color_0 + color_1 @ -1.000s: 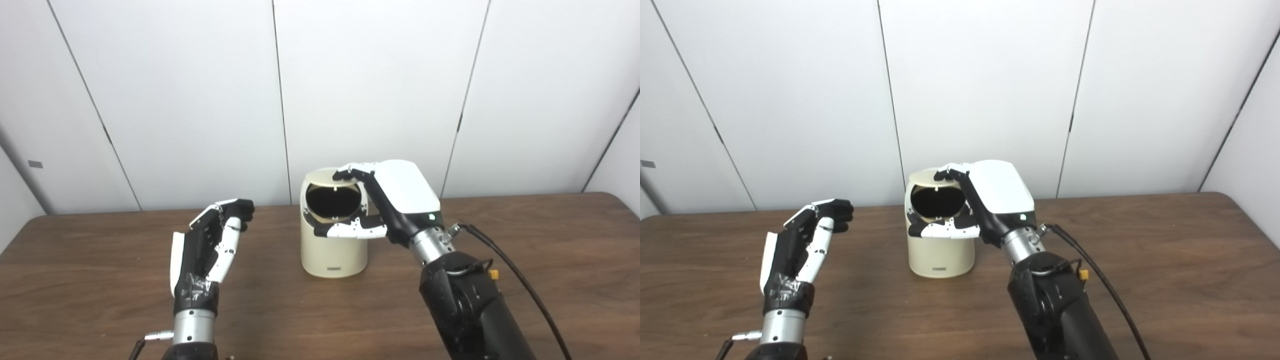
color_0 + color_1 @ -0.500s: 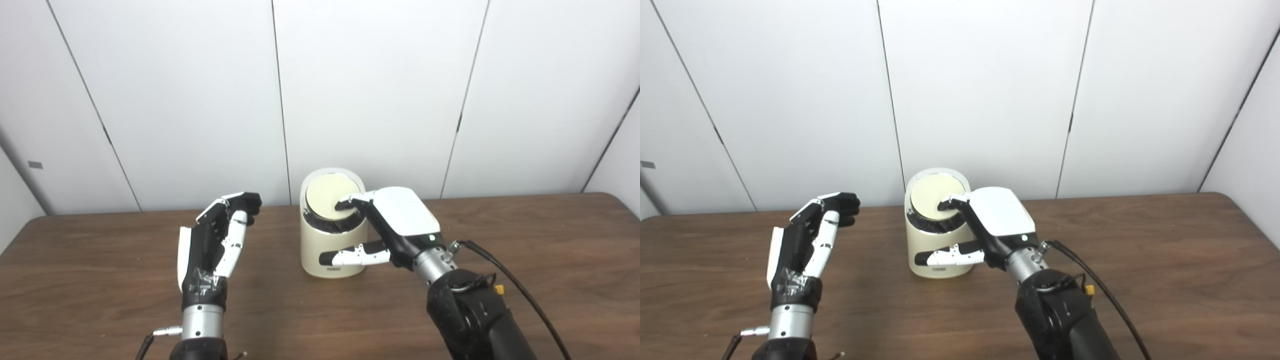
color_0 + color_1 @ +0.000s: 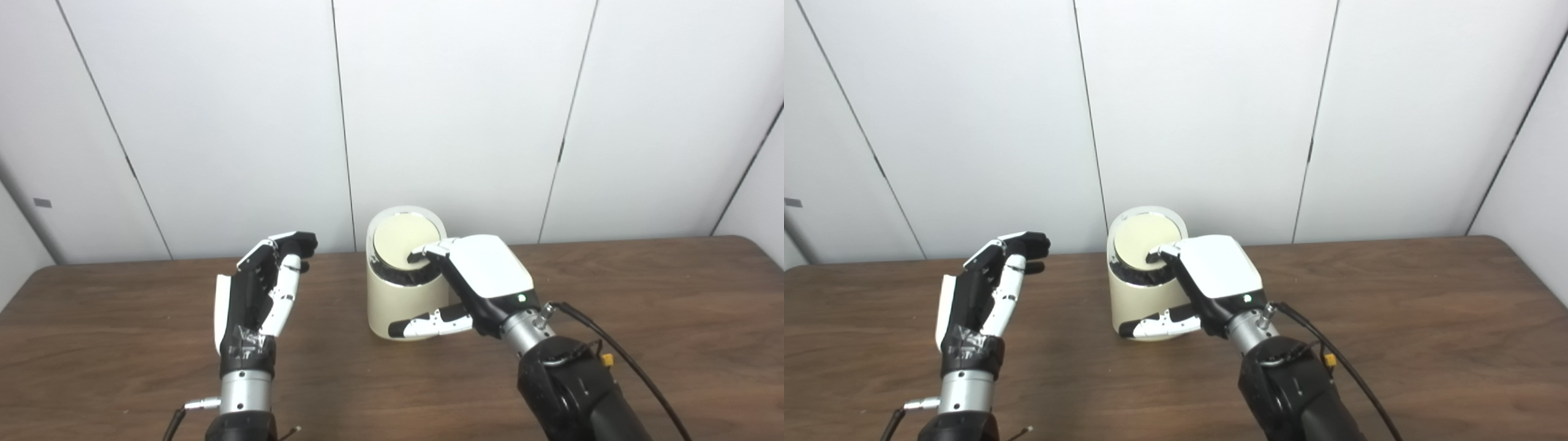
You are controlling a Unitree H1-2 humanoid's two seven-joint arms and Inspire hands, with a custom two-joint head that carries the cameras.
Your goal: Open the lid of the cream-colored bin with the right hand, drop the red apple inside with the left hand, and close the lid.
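The cream-colored bin [image 3: 392,306] stands on the table near the back wall. Its round lid [image 3: 401,242] lies down over the slanted top. My right hand [image 3: 484,275] is open, its fingertips [image 3: 422,251] rest on the lid's right edge and its thumb [image 3: 422,324] lies by the bin's lower front. My left hand [image 3: 260,294] is open and empty, held upright to the left of the bin and apart from it. No red apple is in view. The bin [image 3: 1133,300] and both hands also show in the right eye view.
The brown wooden table [image 3: 643,288] reaches from the front to the white panel wall [image 3: 459,104] just behind the bin. A black cable [image 3: 637,367] runs along my right forearm.
The lid was up over a dark opening a second ago; it is down now. My right hand has come down with it, thumb dropping to the bin's base. My left hand barely shifted.
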